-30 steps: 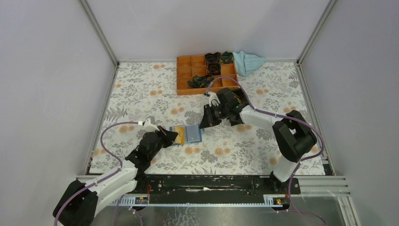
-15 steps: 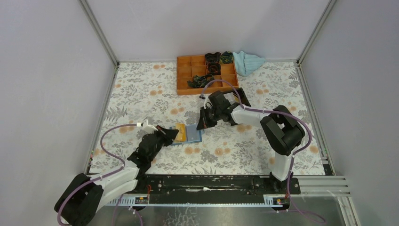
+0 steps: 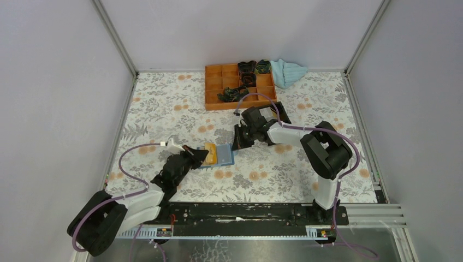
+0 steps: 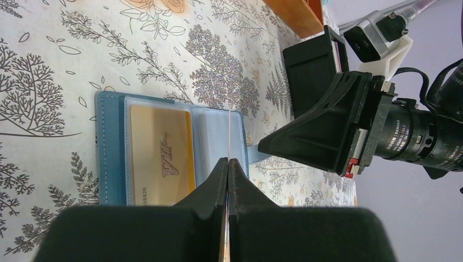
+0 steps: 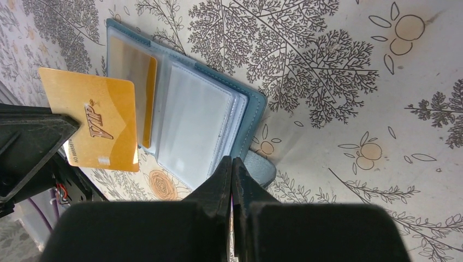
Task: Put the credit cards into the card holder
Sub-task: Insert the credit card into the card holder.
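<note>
The card holder [image 3: 224,155] lies open on the table, teal-blue with clear sleeves [image 5: 196,117]. One tan-orange credit card [image 4: 161,158] marked VIP sits in a sleeve on its left page. My left gripper [image 3: 201,156] is shut on a second tan-orange credit card [image 5: 98,125] and holds it on edge over the holder's left side. In the left wrist view that card shows only as a thin line [image 4: 230,136]. My right gripper [image 3: 238,143] is shut, with its tips [image 5: 232,161] at the holder's right edge beside the clasp tab [image 5: 261,168].
An orange compartment tray [image 3: 215,87] with dark parts stands at the back. A light blue cloth [image 3: 288,72] lies to its right. A black box [image 4: 314,71] sits behind my right gripper. Grey walls close in on three sides.
My right gripper has moved down to the holder's right edge. My left gripper has carried its card slightly right, over the holder.
</note>
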`<state>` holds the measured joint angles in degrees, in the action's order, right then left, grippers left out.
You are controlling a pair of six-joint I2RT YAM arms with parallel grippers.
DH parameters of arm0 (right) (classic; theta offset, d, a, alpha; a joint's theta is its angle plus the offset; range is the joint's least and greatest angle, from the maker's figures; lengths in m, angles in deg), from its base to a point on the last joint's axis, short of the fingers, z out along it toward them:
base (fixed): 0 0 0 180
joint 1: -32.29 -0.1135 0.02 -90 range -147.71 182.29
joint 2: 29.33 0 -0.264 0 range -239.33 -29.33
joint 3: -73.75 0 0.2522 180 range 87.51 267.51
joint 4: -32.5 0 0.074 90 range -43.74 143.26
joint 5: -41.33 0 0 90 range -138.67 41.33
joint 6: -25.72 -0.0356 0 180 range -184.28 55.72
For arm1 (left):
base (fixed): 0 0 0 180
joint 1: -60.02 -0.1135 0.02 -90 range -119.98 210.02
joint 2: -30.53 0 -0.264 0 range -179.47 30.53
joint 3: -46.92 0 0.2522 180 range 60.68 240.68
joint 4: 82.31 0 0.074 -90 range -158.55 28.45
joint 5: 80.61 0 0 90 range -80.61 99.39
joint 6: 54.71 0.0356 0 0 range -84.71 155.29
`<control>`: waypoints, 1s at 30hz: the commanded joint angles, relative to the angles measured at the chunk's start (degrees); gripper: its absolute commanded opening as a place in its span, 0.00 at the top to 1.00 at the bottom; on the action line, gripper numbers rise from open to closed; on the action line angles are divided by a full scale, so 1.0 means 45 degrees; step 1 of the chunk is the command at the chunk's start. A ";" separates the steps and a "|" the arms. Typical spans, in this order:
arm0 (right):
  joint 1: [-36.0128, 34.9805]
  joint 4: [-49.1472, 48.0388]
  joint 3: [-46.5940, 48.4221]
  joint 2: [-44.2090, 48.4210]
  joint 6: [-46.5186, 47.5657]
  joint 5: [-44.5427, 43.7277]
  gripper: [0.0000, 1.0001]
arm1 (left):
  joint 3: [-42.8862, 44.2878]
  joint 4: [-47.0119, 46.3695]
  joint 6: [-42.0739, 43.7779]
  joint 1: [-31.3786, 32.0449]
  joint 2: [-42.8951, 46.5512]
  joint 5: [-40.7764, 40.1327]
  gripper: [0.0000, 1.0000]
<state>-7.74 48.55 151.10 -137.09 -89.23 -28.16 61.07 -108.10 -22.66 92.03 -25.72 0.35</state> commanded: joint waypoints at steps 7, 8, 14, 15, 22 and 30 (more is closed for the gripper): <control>-0.0144 0.0127 0.0531 -0.0263 0.0005 -0.0405 1.00 | -0.0584 -0.1714 0.0164 -0.0097 -0.0911 -0.0224 1.00; -0.0157 0.0131 0.0522 -0.0258 -0.0002 -0.0392 1.00 | -0.0602 -0.1713 0.0178 -0.0091 -0.0952 -0.0241 1.00; -0.0232 0.0077 0.0510 -0.0370 -0.0070 -0.0373 1.00 | -0.0649 -0.1702 0.0319 -0.0102 -0.0943 -0.0361 1.00; -0.0231 0.0061 0.0521 -0.0393 -0.0079 -0.0356 1.00 | -0.0676 -0.1700 0.0320 -0.0102 -0.0960 -0.0380 1.00; -0.0284 0.0023 0.0547 -0.0496 -0.0131 -0.0372 1.00 | -0.0883 -0.1905 0.0208 -0.0101 -0.1180 -0.0569 1.00; -0.0333 0.0057 0.0577 -0.0550 -0.0171 -0.0395 1.00 | -0.1016 -0.2528 0.0048 -0.0101 -0.1899 -0.0620 1.00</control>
<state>-8.51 48.98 151.41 -139.28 -89.67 -28.73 61.07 -114.09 -22.66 92.03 -33.06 -0.74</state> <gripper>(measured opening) 0.011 0.011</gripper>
